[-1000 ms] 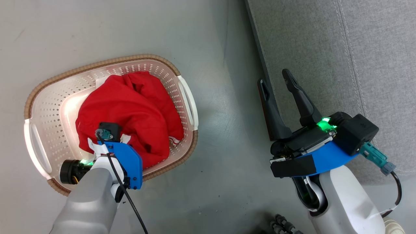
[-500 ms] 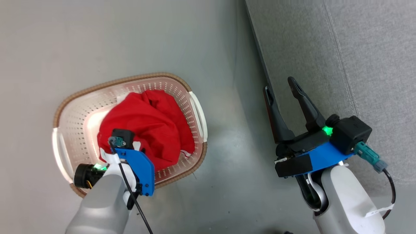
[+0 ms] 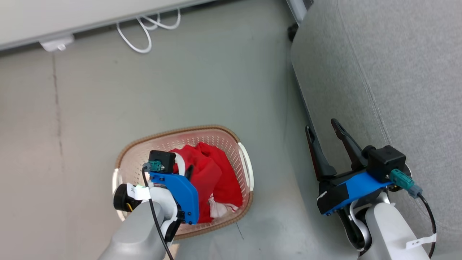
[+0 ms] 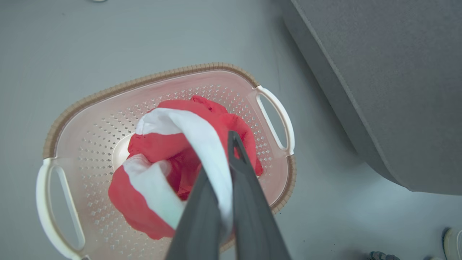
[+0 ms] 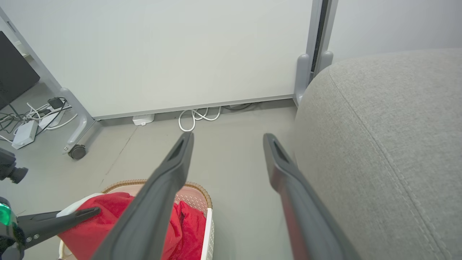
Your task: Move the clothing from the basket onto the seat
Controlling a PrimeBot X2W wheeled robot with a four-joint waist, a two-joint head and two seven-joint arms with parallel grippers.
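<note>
The red clothing is bunched in the cream basket on the grey floor, left of the grey seat. In the left wrist view my left gripper is shut on a fold of the clothing's white trim, which is drawn up above the basket. More red and white fabric lies on the basket bottom. My right gripper is open and holds nothing, beside the front edge of the seat. In the right wrist view its fingers stand wide apart, with the seat to their right.
White cables and a small white box lie at the foot of a pale wall panel. A caster foot stands by the seat's far corner. A wheeled stand leg and more cables are at far left.
The head camera has risen and tilted, so the whole picture shifted down and the wall came into view. The left gripper has pulled the clothing up into a taller bunch.
</note>
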